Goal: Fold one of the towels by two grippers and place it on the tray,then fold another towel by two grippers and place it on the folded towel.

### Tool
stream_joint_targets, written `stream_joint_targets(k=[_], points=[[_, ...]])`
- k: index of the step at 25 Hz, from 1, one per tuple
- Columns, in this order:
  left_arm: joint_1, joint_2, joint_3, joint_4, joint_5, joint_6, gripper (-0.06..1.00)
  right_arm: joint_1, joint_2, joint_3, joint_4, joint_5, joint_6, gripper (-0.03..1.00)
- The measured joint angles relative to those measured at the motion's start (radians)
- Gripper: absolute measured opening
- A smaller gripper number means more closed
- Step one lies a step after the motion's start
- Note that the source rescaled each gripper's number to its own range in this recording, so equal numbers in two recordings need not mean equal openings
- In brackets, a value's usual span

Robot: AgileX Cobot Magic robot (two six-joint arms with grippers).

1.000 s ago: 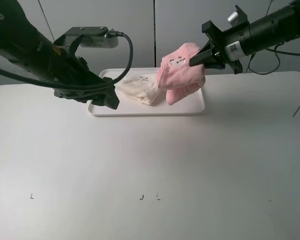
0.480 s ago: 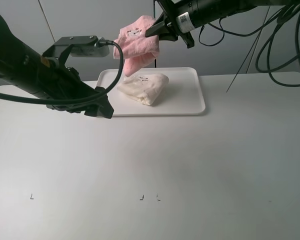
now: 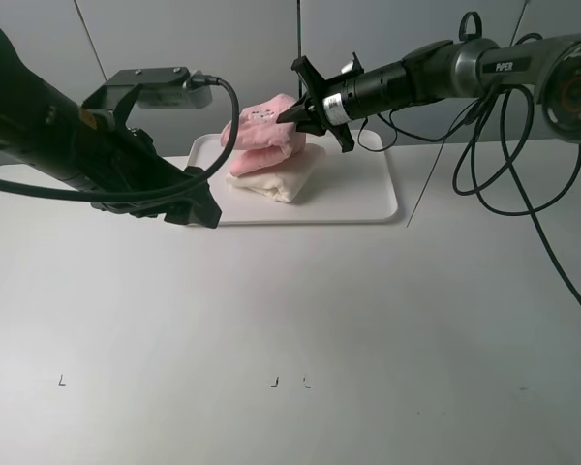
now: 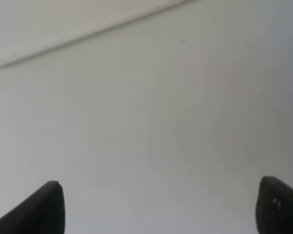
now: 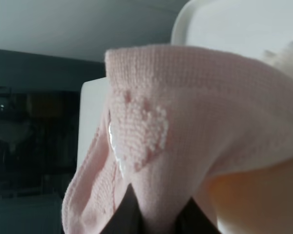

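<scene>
A robotics lab or test bench, not a home. A bare white table [image 3: 300, 320] fills the exterior high view, with small black registration marks [image 3: 274, 382] printed near its 6 o'clock edge. Plain grey wall panels [image 3: 194, 48] close off 12 o'clock. Loose black cables [image 3: 504, 165] trail across the table at 2 o'clock from a black robot arm [image 3: 445, 73].

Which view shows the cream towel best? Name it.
Exterior high: the cream towel lies on the tray, partly under the pink towel. The right wrist view may catch a pale sliver; the left wrist view shows none.
</scene>
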Motion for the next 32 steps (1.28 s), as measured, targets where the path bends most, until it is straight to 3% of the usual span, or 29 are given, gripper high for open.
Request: stream_joint_targets(k=[4,6,7,11,13,17,19,21,26,28,32], points=[[0.0,0.0,0.0,0.0,0.0,0.002,1.0,0.0,0.05,0.0,-0.006,-0.013,0.003,0.08],[0.0,0.0,0.0,0.0,0.0,0.002,1.0,0.0,0.054,0.0,-0.018,-0.022,0.01,0.16],[0.0,0.0,0.0,0.0,0.0,0.002,1.0,0.0,0.054,0.0,-0.021,-0.024,0.011,0.26],[0.0,0.0,0.0,0.0,0.0,0.002,1.0,0.0,0.054,0.0,0.028,-0.02,-0.014,0.88],[0.0,0.0,0.0,0.0,0.0,0.002,1.0,0.0,0.052,0.0,0.047,-0.017,-0.057,0.98],[0.0,0.0,0.0,0.0,0.0,0.002,1.0,0.0,0.028,0.0,0.037,-0.017,-0.08,1.0],[0.0,0.0,0.0,0.0,0.0,0.002,1.0,0.0,-0.001,0.0,-0.022,-0.036,-0.078,1.0],[0.0,0.0,0.0,0.002,0.0,0.002,1.0,0.0,-0.045,0.0,-0.121,-0.053,-0.067,1.0],[0.0,-0.002,0.0,0.029,0.002,0.002,1.0,0.0,-0.164,0.006,-0.535,-0.029,0.031,1.0],[0.0,-0.016,0.002,0.034,0.004,0.0,1.0,-0.002,-0.228,0.051,-0.642,-0.018,0.049,0.99],[0.0,-0.105,0.012,0.088,0.012,0.0,1.0,-0.002,-0.397,0.275,-0.72,-0.061,0.026,0.95]])
